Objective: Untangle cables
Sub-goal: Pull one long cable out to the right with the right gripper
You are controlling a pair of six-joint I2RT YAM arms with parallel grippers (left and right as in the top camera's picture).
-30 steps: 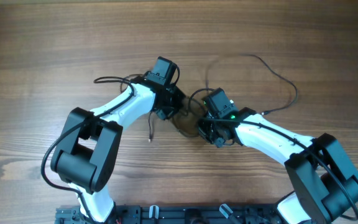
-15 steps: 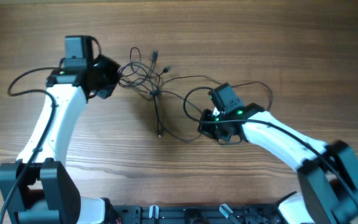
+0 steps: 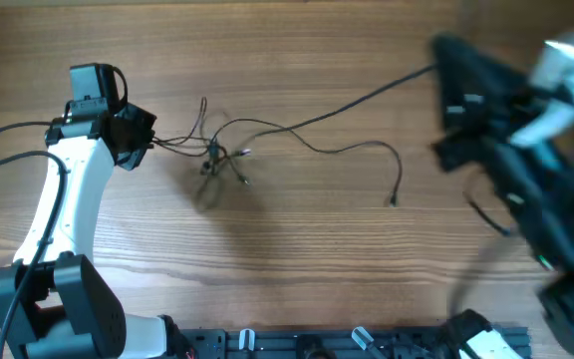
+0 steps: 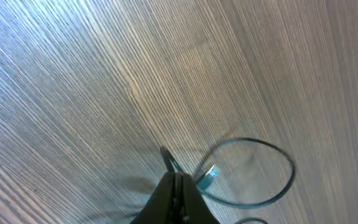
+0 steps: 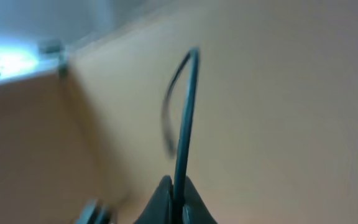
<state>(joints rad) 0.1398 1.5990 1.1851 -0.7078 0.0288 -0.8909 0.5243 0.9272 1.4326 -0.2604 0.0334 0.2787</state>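
The cables [image 3: 213,152] hang knotted above the counter [image 3: 297,259] just beside the left tool [image 3: 145,142], which pinches several strands. The right tool [image 5: 176,185], well apart from the left tool, is clamped on another.

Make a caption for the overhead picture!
Left gripper and blurred right gripper stretch tangled black cables across the wooden table.
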